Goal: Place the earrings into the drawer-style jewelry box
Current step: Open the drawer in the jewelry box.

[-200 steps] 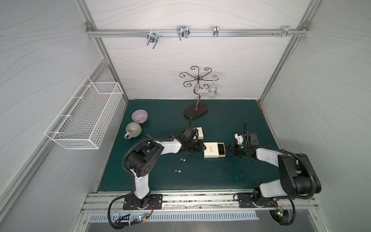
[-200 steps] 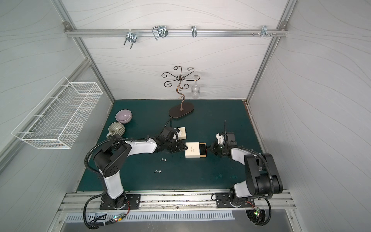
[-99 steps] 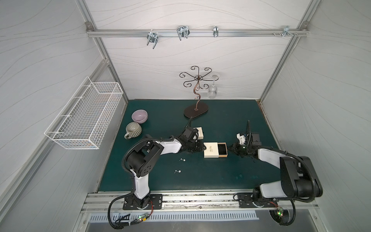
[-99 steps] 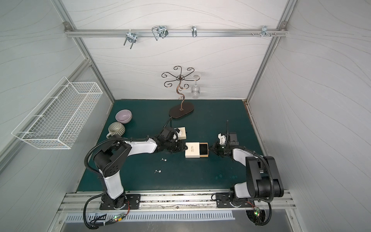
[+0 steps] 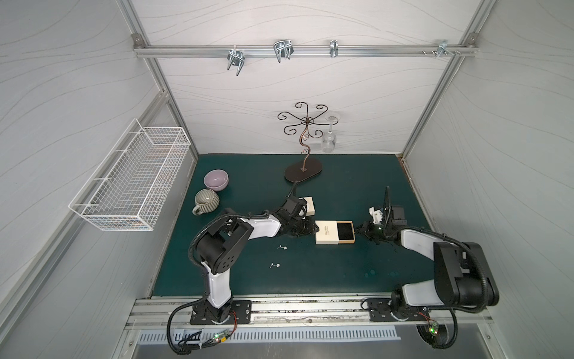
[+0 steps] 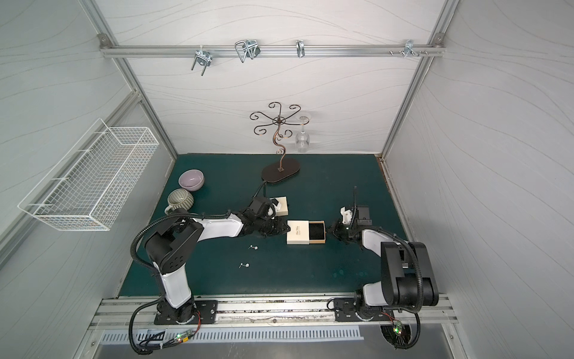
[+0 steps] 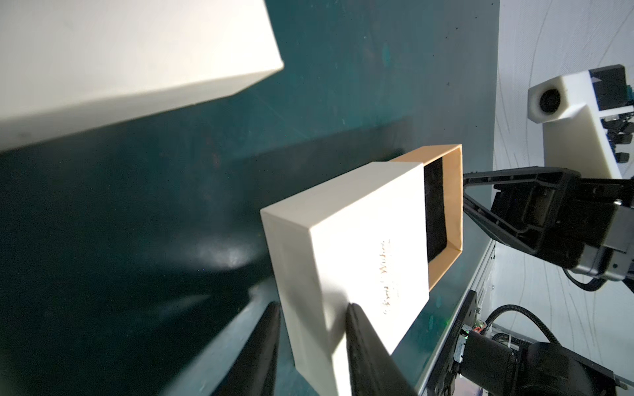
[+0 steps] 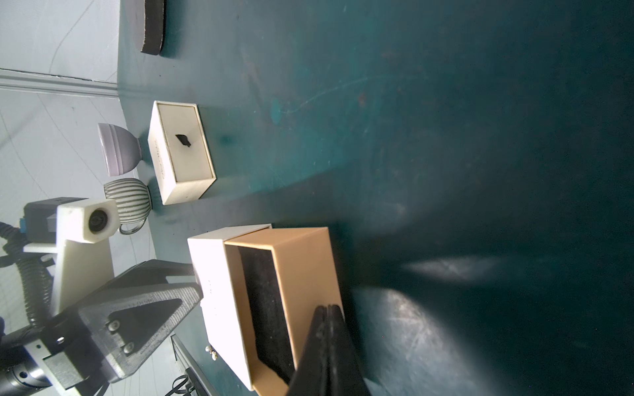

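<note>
While the left hand (image 7: 313, 307) pinches the box sleeve (image 7: 360, 240), the drawer (image 8: 302, 267) sits further out — right hand (image 8: 328, 310) pressed together.

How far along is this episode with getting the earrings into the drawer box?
Done: the drawer stands partly pulled out of the box's white sleeve.
In hand: the left gripper clamps the sleeve's end, and the shut right gripper sits at the drawer's outer end.
Left: one earring and a second earring lie on the mat. The drawer's black lining shows none.
</note>
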{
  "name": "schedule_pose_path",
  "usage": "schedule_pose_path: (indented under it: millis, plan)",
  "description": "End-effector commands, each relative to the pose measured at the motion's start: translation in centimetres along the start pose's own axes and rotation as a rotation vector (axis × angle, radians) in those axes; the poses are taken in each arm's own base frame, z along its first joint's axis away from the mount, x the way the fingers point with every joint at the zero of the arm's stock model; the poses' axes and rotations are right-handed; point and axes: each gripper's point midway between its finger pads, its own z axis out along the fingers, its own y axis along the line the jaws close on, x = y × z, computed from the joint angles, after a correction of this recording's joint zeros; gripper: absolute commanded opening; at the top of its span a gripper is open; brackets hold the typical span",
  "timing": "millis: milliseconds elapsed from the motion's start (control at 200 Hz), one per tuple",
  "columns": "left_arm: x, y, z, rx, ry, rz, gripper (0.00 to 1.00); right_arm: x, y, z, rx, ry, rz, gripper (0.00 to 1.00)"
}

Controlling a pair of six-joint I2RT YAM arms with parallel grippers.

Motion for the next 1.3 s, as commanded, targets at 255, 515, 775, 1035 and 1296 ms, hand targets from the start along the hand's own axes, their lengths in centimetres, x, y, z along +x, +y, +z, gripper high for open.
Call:
schedule_pose_path:
  millis: [255, 515, 775, 1035, 1296]
  plan:
    - [0.7, 1.1, 0.1, -0.028, 0.021, -0.003, 0.36, -0.4, -1.3, -0.2, 0.040, -0.006, 0.023, 0.00]
    - [0.7, 1.1, 0.1, -0.022, 0.021, -0.001, 0.36, -0.5, -1.5, -0.2, 0.042, -0.008, 0.029, 0.00]
    - [0.5, 0.4, -0.4, -0.009, 0.012, 0.000, 0.38, -0.7, -1.3, -1.2, 0.076, -0.038, 0.027, 0.28]
    - [-1.3, -2.3, -3.8, -0.014, -0.039, 0.046, 0.57, -1.2, -0.3, -5.9, 0.262, -0.119, -0.019, 0.45]
    - [-2.6, 0.0, -12.8, -0.241, -0.198, -0.006, 0.56, 1.8, 10.5, -6.7, 0.235, -0.049, -0.286, 0.44]
